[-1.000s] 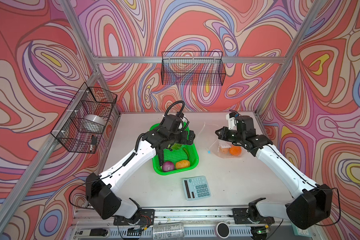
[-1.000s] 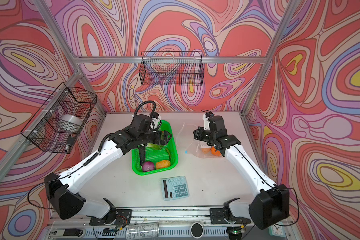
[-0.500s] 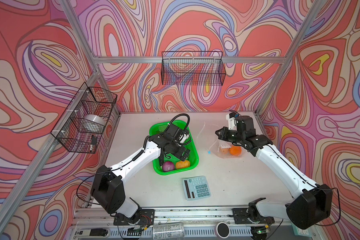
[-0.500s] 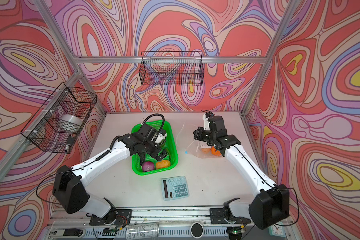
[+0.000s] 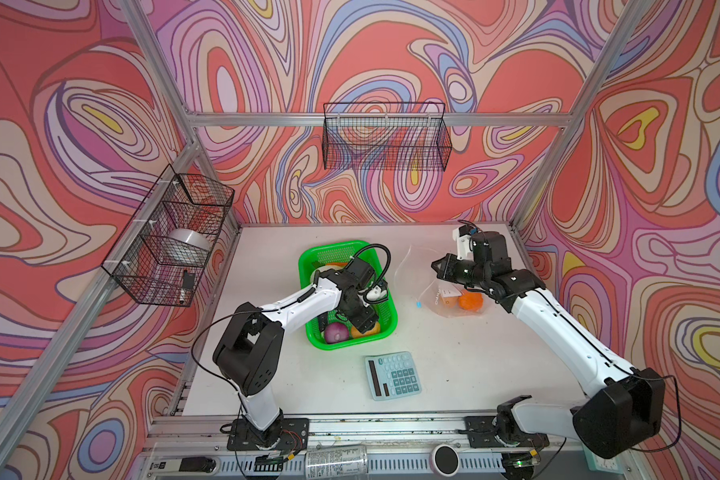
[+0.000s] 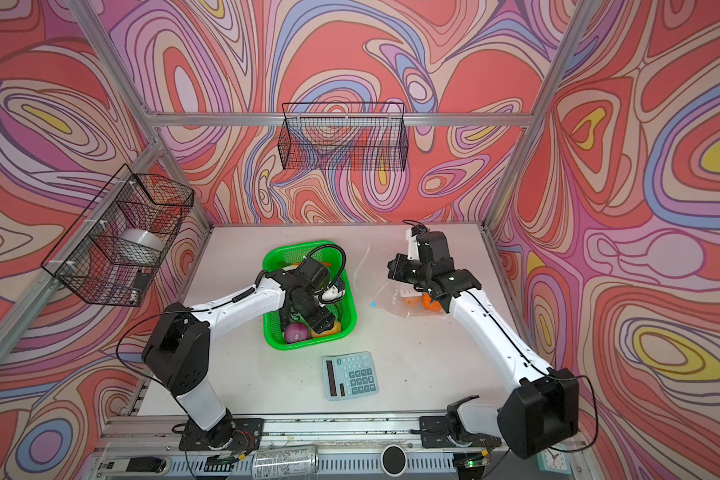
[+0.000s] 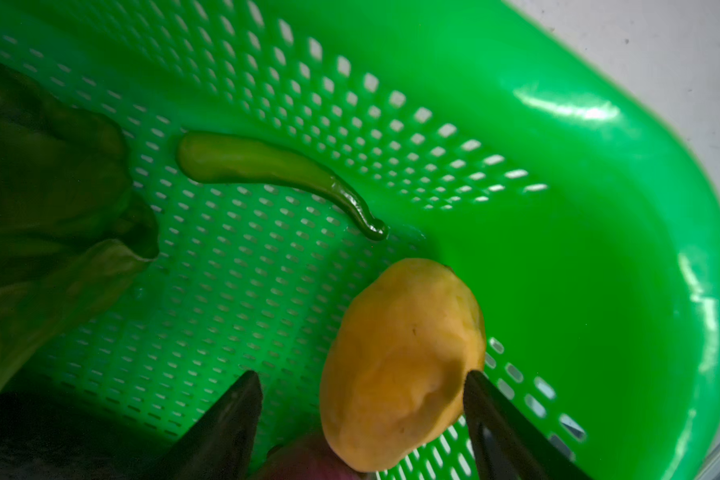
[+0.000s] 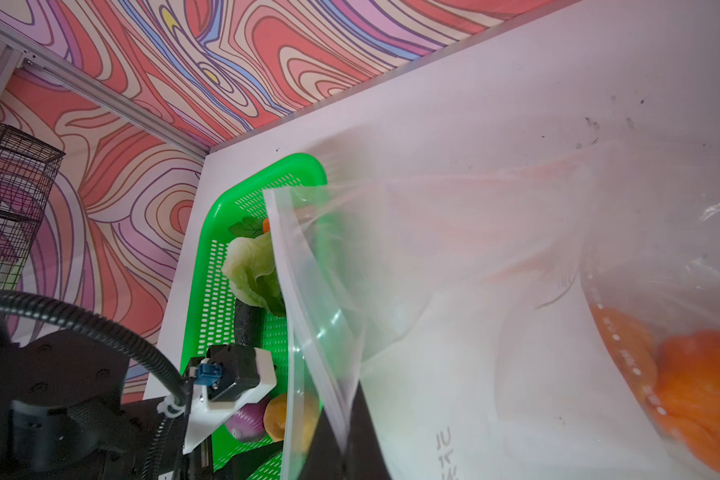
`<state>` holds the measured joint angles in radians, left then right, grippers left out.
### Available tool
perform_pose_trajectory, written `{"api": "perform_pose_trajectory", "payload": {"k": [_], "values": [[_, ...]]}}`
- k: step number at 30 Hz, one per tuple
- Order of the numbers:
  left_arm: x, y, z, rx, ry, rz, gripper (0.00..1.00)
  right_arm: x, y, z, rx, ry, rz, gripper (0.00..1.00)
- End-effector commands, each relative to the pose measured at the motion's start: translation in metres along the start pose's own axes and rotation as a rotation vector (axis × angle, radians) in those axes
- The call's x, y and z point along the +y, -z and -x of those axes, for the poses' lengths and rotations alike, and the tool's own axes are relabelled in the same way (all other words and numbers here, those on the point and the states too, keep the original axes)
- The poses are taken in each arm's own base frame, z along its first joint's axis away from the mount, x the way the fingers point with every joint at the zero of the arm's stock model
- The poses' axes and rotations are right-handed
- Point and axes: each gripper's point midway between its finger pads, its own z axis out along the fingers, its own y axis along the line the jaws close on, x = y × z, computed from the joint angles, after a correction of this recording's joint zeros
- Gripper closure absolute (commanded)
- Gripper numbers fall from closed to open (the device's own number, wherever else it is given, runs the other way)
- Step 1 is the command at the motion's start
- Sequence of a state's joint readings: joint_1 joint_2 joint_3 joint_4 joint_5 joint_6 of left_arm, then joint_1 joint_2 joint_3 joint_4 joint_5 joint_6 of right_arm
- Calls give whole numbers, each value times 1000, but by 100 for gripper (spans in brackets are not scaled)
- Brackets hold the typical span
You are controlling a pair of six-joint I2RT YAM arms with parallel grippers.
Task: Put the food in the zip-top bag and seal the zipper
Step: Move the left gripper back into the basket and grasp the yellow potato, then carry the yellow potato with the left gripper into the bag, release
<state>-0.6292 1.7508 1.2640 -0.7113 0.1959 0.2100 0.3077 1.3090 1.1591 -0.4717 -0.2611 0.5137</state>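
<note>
Left gripper [image 7: 361, 374] sits low inside the green basket [image 7: 599, 208], jaws spread around the yellow-tan potato [image 7: 400, 365]; one finger [image 7: 495, 415] looks to be touching it, hard to tell. Right gripper [image 5: 436, 266] is pinched tight on the mouth edge of the zip-top bag [image 5: 443, 309], just right of the basket, with the pumpkin [image 5: 470, 301] inside.

basket wall [image 7: 599, 249] hems potato [image 7: 400, 357], onion [image 5: 336, 332] beside, calculator [image 5: 393, 375] on bare table [image 5: 474, 353]

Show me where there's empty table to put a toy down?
Bare table lies between the calculator and the right arm, and along the back wall behind the green basket. Crowded: the basket, and the gap beside the zip-top bag.
</note>
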Motion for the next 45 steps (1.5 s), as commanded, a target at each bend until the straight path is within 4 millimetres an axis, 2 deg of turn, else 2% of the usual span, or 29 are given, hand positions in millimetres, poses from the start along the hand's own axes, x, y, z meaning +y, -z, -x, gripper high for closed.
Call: {"api": "perform_pose_trajectory", "payload": {"k": [1,6,11,16,20,27,32,35,41,45], "values": [[-9,-14,-21,90,-36,-45,21,-1,0,3,-9,10,-8,100],[1,-28,-26,123,-57,34,20,-2,-2,2,-5,4,-9,100],[16,-31,-20,107,-41,124,19,0,0,4,-9,6,-4,100],[16,-31,-12,77,-31,120,22,0,0,3,-8,2,-4,100],[16,-30,-10,73,-20,121,28,-1,1,3,-10,2,-7,100],[16,-24,-9,72,8,125,49,-1,1,2,-9,2,-7,100],[17,-7,0,29,38,135,59,-2,1,1,-7,3,-7,100],[19,9,9,-13,62,142,59,-2,1,1,-8,4,-7,100],[22,54,33,-142,109,160,60,-2,2,0,-10,4,-6,100],[15,90,58,-273,134,131,60,-2,0,0,-7,1,-3,100]]}}
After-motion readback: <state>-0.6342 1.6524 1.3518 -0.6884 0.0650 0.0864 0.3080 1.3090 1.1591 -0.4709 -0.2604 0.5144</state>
